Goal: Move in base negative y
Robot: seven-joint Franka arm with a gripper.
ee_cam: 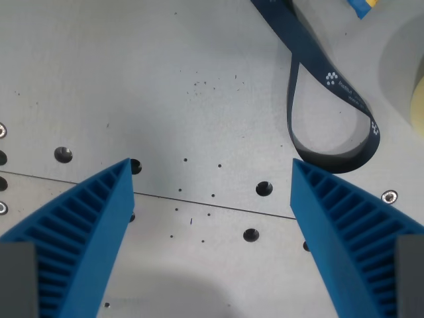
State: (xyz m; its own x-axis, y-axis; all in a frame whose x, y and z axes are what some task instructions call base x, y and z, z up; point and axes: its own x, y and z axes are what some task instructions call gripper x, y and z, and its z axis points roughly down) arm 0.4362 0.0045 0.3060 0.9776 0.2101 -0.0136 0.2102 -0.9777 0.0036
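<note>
My gripper [211,164] is open and empty, with two blue ribbed fingers at the wrist view's lower left [86,225] and lower right [344,225]. It hangs above a grey metal table top [132,79] with nothing between the fingers. A dark blue lanyard strap [331,83] with white print lies looped at the wrist view's upper right, its loop end just above the right fingertip.
The table has several screw holes [264,188] and a seam line running across it. A pale round object [404,59] sits at the right edge with a yellowish patch. A small blue and yellow thing [363,6] shows at the top edge.
</note>
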